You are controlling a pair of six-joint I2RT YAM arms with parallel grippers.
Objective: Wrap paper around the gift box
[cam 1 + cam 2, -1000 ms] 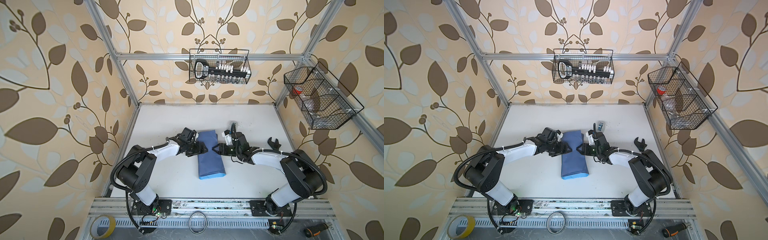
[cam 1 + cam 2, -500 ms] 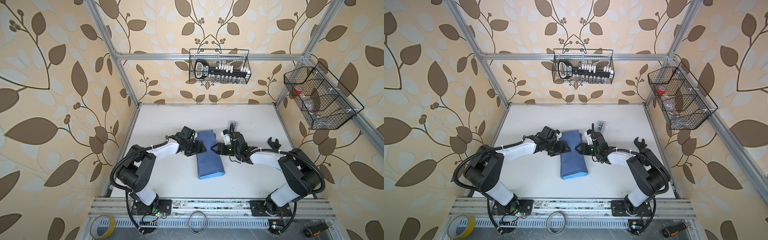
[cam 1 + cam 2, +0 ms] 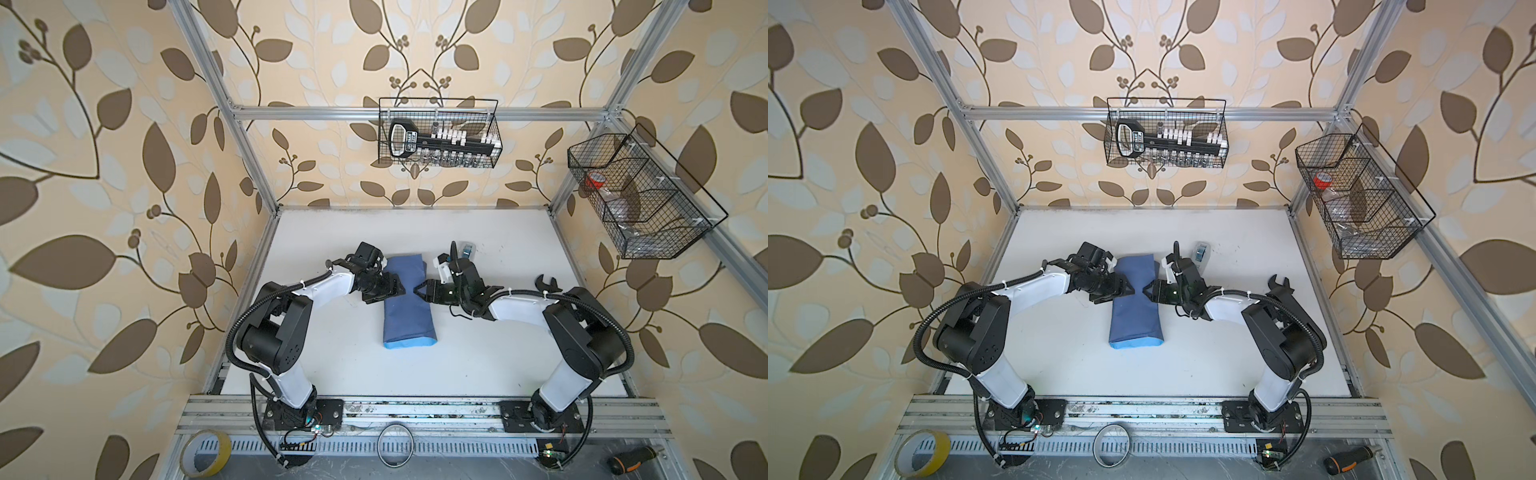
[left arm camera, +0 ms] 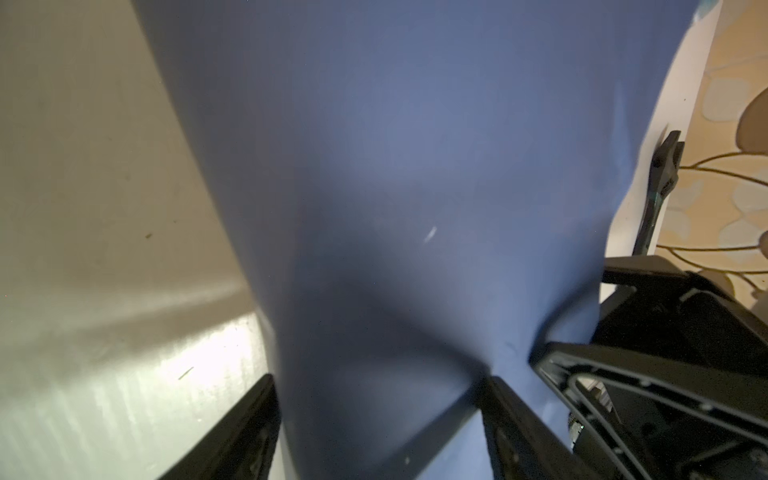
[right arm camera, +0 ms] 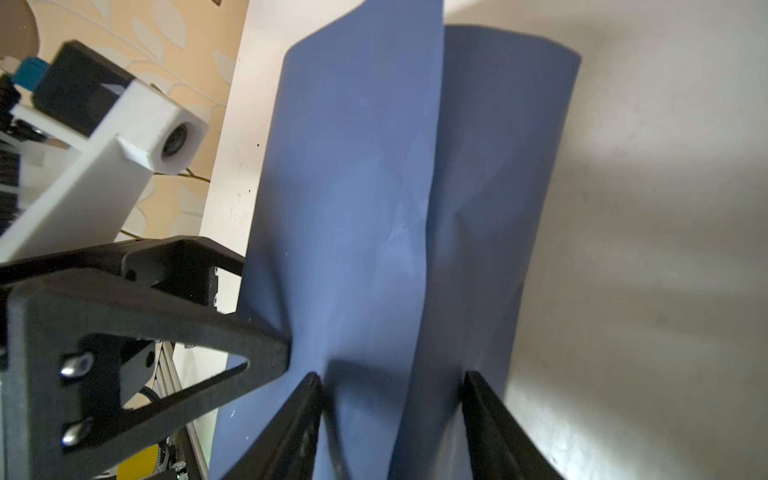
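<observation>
R wrist: paper (image 5: 353, 187) flap edge clearest

The white bench (image 3: 478, 365) carries the paper (image 3: 409, 318) at its middle, a tape dispenser (image 3: 468, 249) farther back and a wrench (image 3: 546, 284) near its right edge.

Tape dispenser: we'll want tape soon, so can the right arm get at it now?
Probably, once it lets go: the tape dispenser lies close by the arm's wrist with nothing between, but the right gripper is clamped on the paper.

Bright top views, soft wrist views, shadowed paper (image 4: 374, 332)
</observation>
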